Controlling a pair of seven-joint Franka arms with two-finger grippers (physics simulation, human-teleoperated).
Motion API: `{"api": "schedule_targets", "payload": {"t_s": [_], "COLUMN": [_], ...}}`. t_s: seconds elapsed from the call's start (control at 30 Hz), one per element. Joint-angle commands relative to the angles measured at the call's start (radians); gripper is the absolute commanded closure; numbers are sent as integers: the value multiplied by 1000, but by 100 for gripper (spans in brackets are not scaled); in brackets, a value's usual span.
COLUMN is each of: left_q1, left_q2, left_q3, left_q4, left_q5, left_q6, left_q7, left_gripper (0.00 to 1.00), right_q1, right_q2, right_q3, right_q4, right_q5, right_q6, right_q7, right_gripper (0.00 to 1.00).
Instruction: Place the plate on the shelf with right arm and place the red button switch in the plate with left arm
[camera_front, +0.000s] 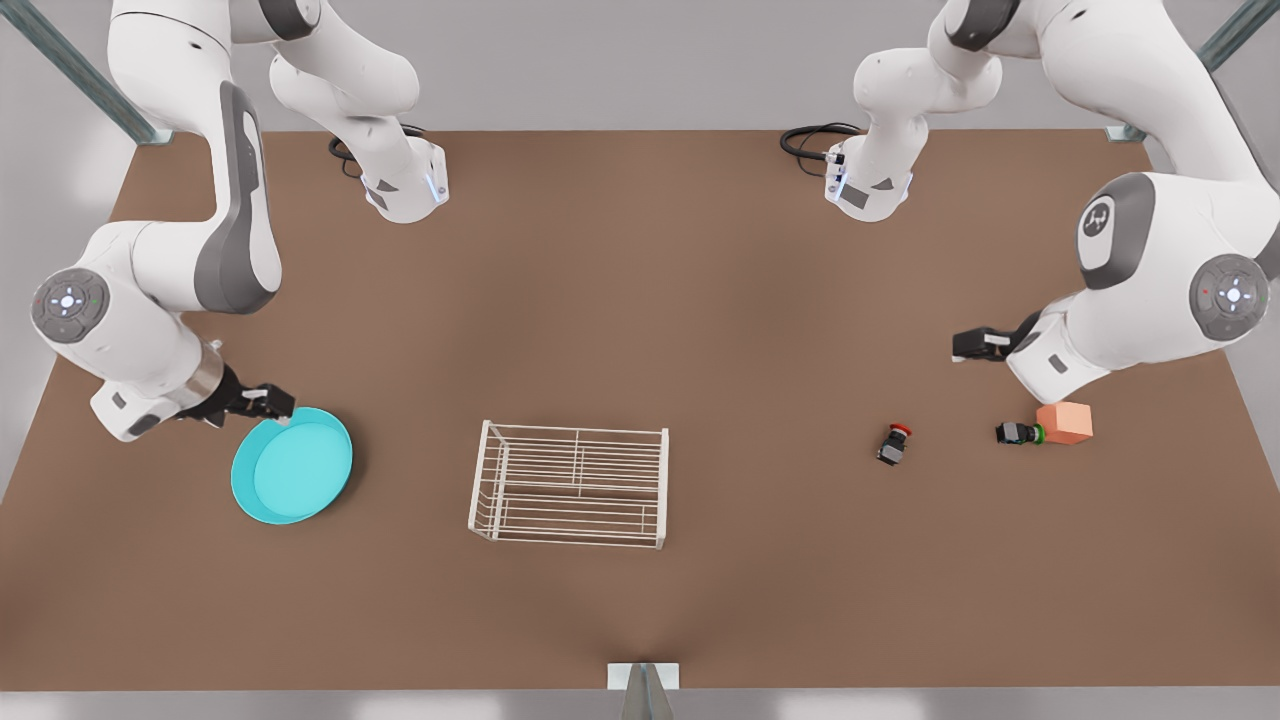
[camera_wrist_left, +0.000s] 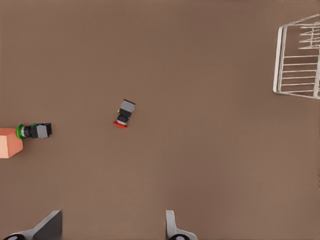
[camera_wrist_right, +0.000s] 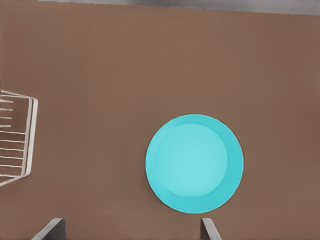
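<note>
The turquoise plate (camera_front: 292, 465) (camera_wrist_right: 194, 162) lies flat on the brown table at the front view's left. My right gripper (camera_front: 270, 402) (camera_wrist_right: 130, 231) hangs open over the plate's rim, holding nothing. The white wire shelf (camera_front: 570, 484) (camera_wrist_left: 297, 60) (camera_wrist_right: 15, 140) stands mid-table, with nothing on it. The red button switch (camera_front: 893, 443) (camera_wrist_left: 124, 113) lies on its side at the front view's right. My left gripper (camera_front: 968, 345) (camera_wrist_left: 111, 230) is open above the table, off to the side of the switch and apart from it.
A black switch with a green end (camera_front: 1018, 433) (camera_wrist_left: 35, 131) touches a salmon-orange cube (camera_front: 1064, 421) (camera_wrist_left: 9, 142) just right of the red switch in the front view. Both arm bases stand at the table's back edge.
</note>
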Motion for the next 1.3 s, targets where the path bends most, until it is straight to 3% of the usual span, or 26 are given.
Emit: {"api": "schedule_targets", "payload": {"t_s": [0.0, 0.3, 0.33, 0.4, 0.43, 0.7, 0.83, 0.97, 1.27], "left_q1": [-8, 43, 43, 38, 38, 38, 38, 38, 38], "left_q2": [1, -10, -12, -12, -12, -15, -15, -15, -15], "left_q3": [-2, 3, 3, -3, -3, -2, -2, -2, -3], "left_q4": [-4, -90, -98, -98, -98, -103, -103, -103, -103], "left_q5": [21, 7, 9, 7, 7, 7, 7, 7, 9], "left_q6": [54, 7, 8, 16, 16, 17, 17, 19, 19], "left_q7": [-108, -120, -122, -123, -125, -123, -123, -123, -123], "left_gripper": [0, 0, 0, 0, 0, 0, 0, 0, 0], "right_q1": [0, -204, -226, -444, -476, -522, -553, -603, -623], "right_q2": [0, 176, 202, 257, 299, 474, 581, 604, 684], "right_q3": [2, -2, 46, 285, 318, 316, 321, 347, 336], "right_q4": [1, 37, 40, 43, 50, 225, 334, 308, 302], "right_q5": [-3, 174, 71, -33, -70, -136, -63, 28, -9], "right_q6": [108, 65, 60, 59, 59, 65, 22, 45, 57], "right_q7": [-23, -302, -308, -305, -314, -463, -543, -555, -595], "right_gripper": [0, 0, 0, 0, 0, 0, 0, 0, 3]}}
